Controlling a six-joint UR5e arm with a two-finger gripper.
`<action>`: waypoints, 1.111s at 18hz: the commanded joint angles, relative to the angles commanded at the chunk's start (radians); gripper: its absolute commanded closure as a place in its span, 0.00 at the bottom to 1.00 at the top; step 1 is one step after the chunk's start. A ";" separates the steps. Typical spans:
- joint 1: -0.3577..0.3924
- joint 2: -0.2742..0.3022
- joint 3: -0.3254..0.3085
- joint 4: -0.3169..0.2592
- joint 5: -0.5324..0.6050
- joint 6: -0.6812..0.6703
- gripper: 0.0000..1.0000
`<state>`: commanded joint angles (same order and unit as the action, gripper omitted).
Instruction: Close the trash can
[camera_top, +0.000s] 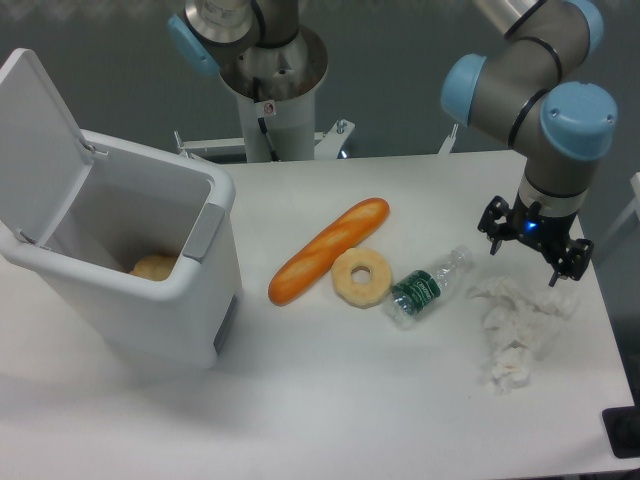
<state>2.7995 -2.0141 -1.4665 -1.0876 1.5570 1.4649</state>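
Fingers of the hand (535, 250) are standing apart and gripping nothing, hovering at the right end of the desk (330, 400), well above crumpled tissue (518, 330). Moving outward, a bottle (428, 285) is lying on its side, then a ring-shaped pastry (361, 277) and a baguette (328, 250), all between the hand and the can (150, 290). That can is sitting at the far left, well apart from the hand, its lid (40, 140) tilting up and back on the hinge, with a round bun (153, 266) showing inside.

Risk, as I am judging it, is lying in the long crossing: a low sweep could be knocking the bottle or food along the desk. Pushing the lid from its hinge side or too low could be shoving the light can instead of folding it shut.

Writing on the bottle's green label is too small to read; no other lettering is showing.
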 joint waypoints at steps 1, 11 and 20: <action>0.000 -0.002 -0.003 0.002 0.002 0.000 0.00; -0.011 0.038 -0.054 0.000 0.015 -0.053 0.00; -0.066 0.195 -0.100 -0.005 0.021 -0.210 0.00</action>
<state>2.7336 -1.8195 -1.5662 -1.0922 1.5784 1.2551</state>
